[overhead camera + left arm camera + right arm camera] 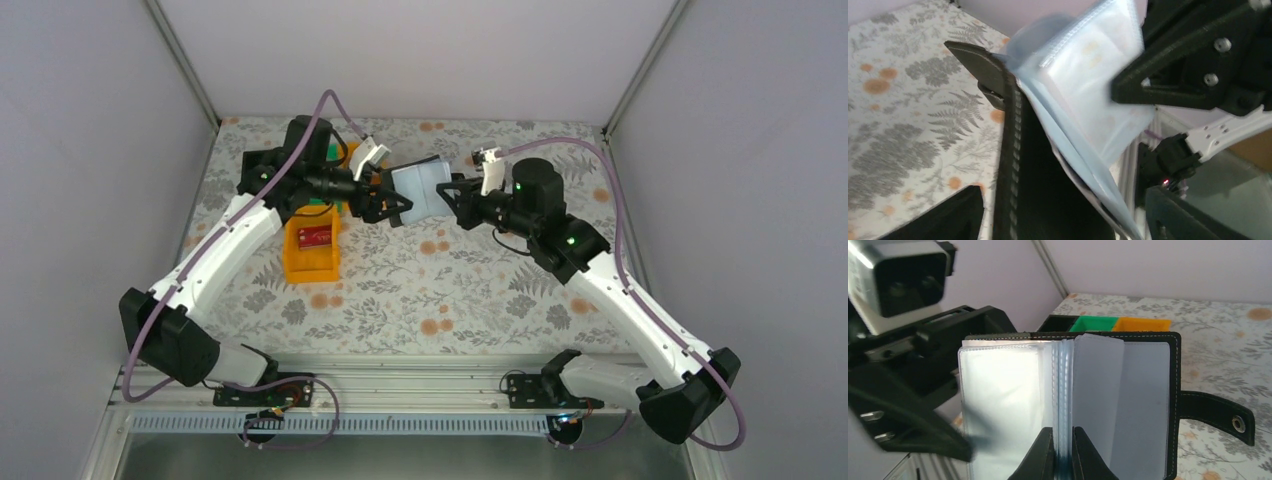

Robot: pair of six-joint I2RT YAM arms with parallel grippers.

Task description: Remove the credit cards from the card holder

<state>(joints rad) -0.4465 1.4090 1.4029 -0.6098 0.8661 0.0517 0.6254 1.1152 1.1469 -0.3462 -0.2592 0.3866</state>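
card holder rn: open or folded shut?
Open. Right wrist view shows the card holder with both panels spread, clear sleeves fanned and strap tab unsnapped. The right gripper pinches its middle sleeves.

The top external camera looks down from high behind the near edge, taking in the whole floral table (430, 290); the left wrist camera faces right, pressed close to the card holder (1083, 100); the right wrist camera faces left, equally close; all three share that holder.

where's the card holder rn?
Top view, far centre: card holder held up, right gripper clamped on its inner pages, left gripper open at its left edge.
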